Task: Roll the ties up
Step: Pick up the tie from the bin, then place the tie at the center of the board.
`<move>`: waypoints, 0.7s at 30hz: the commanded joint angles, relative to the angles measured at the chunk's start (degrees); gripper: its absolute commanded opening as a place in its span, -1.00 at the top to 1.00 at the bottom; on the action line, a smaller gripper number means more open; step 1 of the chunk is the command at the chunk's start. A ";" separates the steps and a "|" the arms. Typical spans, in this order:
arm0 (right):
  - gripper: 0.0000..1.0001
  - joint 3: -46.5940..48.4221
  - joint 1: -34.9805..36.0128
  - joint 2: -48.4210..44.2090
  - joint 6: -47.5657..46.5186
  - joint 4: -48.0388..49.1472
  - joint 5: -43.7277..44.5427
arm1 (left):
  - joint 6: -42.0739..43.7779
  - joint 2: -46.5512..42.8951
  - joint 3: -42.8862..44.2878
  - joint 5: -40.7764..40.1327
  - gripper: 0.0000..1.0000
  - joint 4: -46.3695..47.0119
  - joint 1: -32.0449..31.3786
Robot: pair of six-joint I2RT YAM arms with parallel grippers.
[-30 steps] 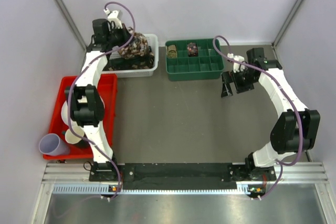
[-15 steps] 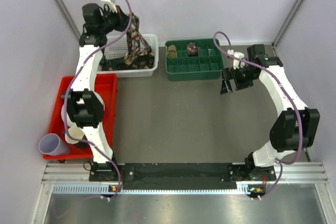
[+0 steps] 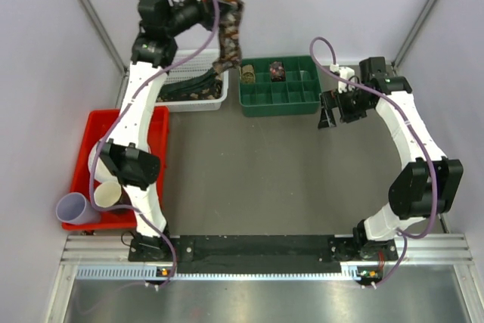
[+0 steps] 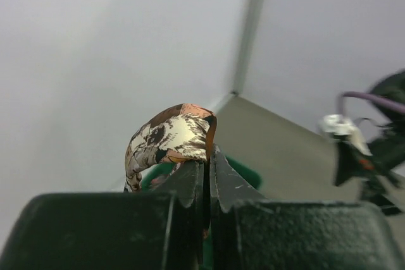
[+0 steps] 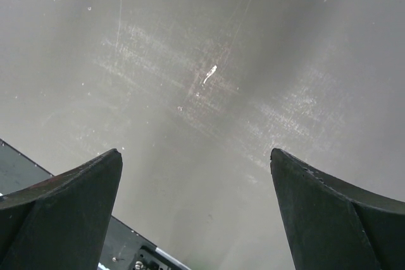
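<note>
Top external view: left gripper (image 3: 221, 11), clamped on a speckled brown-red tie (image 3: 227, 47), holds it dangling above the white basket (image 3: 198, 101). 2 rolled ties (image 3: 277, 71) sit in the green tray (image 3: 261, 104). Right gripper (image 3: 330, 113) hangs spread and empty. This tie is not yet rolled, and more fabric apparently waits in the basket.

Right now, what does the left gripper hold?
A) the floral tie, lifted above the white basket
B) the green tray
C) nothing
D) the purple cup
A: the left gripper is shut on the floral tie, which hangs down toward the white basket.
</note>
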 commanded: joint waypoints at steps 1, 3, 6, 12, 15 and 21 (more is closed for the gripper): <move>-0.98 2.83 -1.61 -2.39 -0.06 -0.62 -1.98 | -2.13 -6.15 2.97 4.34 1.00 0.50 -7.50; -0.98 2.83 -3.63 -3.01 0.64 -1.15 -3.21 | -3.01 -6.76 2.01 5.14 1.00 -1.26 -9.62; -0.97 2.66 -8.64 -3.71 0.99 -2.12 -6.90 | -4.42 -8.16 -2.02 8.92 1.00 -3.99 -12.00; -0.97 0.20 -13.66 -5.02 -4.17 -6.24 -10.34 | 14.16 -12.47 -25.14 21.23 0.71 -18.68 -12.18; -0.98 -2.17 -13.57 -5.82 -8.22 -8.44 -11.83 | 34.63 -11.52 -33.49 19.05 0.47 -35.99 -12.09; -0.97 -6.30 -12.43 -6.17 -11.40 -9.94 -11.75 | 45.85 -8.61 -44.49 14.47 0.10 -42.67 -4.38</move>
